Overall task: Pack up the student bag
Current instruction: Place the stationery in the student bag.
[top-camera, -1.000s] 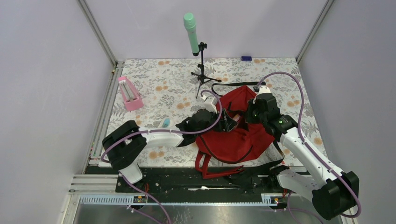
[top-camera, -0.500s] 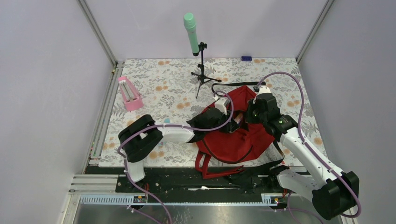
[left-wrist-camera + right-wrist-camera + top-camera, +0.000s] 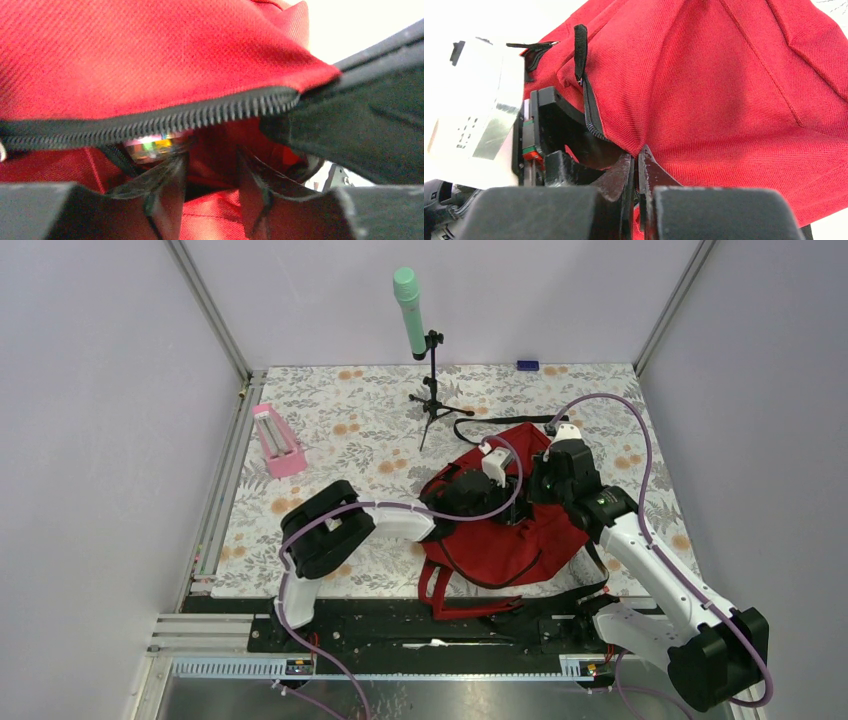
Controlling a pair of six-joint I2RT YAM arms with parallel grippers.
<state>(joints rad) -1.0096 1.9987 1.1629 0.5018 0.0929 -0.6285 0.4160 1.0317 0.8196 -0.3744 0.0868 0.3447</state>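
Student bag lies on the tabletop between your 2 arms. Your right pincer clamps fabric at the zipper edge, likely to hold the mouth open. Left pincer reaches inside, jaws partly apart, gripping nothing.

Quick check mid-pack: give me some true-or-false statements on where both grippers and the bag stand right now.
1. The right gripper pinches the student bag at its opening edge. True.
2. The left gripper hovers over the pink object. False: it reaches into the bag's opening, jaws apart.
3. The bag's zipper is closed. False: it is open and the red lining shows under it.
4. A green microphone stands on a tripod beyond the bag. True.
5. The pink object lies inside the bag. False: it lies on the table, well left of the bag.
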